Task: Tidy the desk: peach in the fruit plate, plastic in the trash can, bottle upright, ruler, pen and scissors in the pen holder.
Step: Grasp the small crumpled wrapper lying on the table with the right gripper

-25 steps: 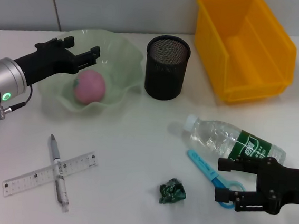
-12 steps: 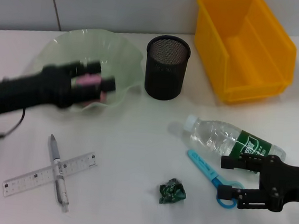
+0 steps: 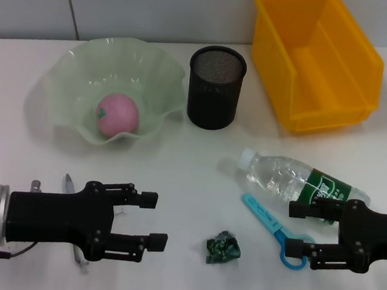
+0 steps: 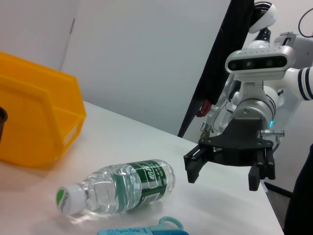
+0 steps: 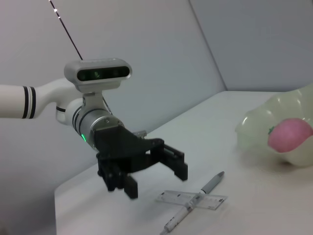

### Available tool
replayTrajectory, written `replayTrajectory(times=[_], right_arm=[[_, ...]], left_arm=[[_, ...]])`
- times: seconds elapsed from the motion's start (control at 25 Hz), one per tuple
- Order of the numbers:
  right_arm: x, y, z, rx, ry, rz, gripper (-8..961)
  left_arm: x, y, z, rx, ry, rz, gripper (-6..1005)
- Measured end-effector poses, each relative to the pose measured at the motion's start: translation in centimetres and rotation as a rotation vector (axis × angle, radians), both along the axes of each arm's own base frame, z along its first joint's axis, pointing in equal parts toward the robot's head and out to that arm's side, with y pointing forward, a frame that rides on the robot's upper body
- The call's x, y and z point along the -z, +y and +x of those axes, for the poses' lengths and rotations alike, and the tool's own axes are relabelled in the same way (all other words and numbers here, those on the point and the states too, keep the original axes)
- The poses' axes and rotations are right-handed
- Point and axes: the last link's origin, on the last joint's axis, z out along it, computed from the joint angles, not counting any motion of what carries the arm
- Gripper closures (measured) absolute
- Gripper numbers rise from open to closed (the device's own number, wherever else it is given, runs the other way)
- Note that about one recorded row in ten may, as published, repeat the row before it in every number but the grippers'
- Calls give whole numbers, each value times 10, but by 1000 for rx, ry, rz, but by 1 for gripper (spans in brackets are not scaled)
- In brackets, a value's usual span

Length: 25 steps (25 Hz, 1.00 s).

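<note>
The pink peach lies in the green fruit plate. My left gripper is open and empty, low at the front left; its arm covers most of the ruler and the pen. The right wrist view shows the left gripper beside the pen and the ruler. The bottle lies on its side. My right gripper is open, next to the bottle and over the blue scissors. The crumpled green plastic lies between the grippers. The black mesh pen holder stands at the back.
A yellow bin stands at the back right, behind the bottle. The left wrist view shows the bottle, the bin and the right gripper. The table's front edge is close below both arms.
My left gripper has left the plate, with the peach staying in it, and has moved to the front left over the pen and ruler. The right gripper has shifted slightly right.
</note>
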Motion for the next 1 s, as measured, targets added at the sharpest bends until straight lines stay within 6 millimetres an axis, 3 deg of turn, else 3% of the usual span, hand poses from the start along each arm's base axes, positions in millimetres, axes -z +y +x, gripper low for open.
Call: replayTrajectory(times=[1.0], right_arm=[[-9, 1, -2, -7, -9, -13, 138]], left_arm=[[1, -6, -2, 13, -33, 27, 217]])
